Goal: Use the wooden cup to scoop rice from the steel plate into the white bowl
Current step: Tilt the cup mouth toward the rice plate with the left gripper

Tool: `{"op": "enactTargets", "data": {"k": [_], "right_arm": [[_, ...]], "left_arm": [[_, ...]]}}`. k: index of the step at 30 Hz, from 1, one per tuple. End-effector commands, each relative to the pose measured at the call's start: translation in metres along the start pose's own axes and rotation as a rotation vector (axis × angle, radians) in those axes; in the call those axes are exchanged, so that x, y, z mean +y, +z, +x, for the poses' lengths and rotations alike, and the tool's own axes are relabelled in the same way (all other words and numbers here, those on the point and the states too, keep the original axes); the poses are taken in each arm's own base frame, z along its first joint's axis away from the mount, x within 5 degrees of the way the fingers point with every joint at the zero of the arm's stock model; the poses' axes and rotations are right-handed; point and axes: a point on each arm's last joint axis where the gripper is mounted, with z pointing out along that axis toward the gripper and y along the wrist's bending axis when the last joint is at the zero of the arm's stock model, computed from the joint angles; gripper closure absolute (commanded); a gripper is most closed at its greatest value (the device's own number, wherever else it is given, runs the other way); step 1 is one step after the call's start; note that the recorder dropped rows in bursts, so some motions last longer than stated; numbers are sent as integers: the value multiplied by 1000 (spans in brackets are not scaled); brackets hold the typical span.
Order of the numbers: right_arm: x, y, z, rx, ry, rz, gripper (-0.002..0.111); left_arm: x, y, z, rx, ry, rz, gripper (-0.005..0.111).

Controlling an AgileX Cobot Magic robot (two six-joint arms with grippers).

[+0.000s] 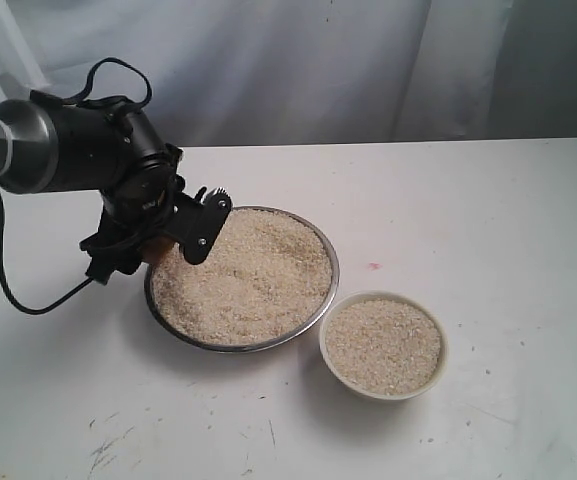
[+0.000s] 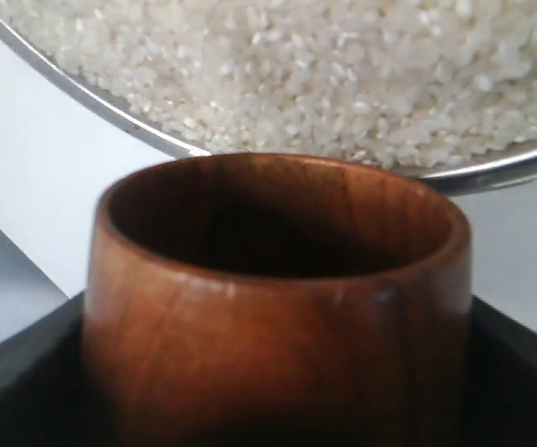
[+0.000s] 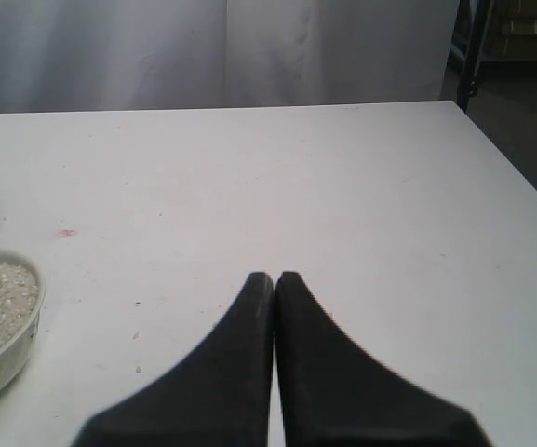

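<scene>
Exterior: the left gripper (image 1: 158, 242) sits at the plate's (image 1: 330, 262) left rim, beside heaped rice (image 1: 248, 275). The rice-filled bowl (image 1: 383, 296) stands just right of the plate. Left wrist: jaws spread wide clamp the cup (image 2: 277, 307), its mouth facing the plate. Right wrist: the right gripper (image 3: 275, 279), tips pressed together, hangs over the table (image 3: 342, 186) near the bowl.

Empty wooden cup (image 2: 277, 307) beside steel plate (image 2: 510, 162)

The wooden cup (image 2: 277, 317) is blurred with its base cut off, and the white bowl (image 3: 12, 358) is half cropped.
</scene>
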Motion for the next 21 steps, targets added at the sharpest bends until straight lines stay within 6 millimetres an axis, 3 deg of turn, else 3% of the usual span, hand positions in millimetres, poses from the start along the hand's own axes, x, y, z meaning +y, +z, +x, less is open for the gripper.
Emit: {"op": "enactTargets", "data": {"k": [1,12,21], "right_arm": [[0,1,1,3,0,-1,108],[0,1,1,3,0,-1,108],[0,1,1,3,0,-1,108]], "left_arm": [[10,-5,-3,7,-40,-27,107],[0,16,-16,40,15,47,107],[0,14,-22,32,26,41,107]]}}
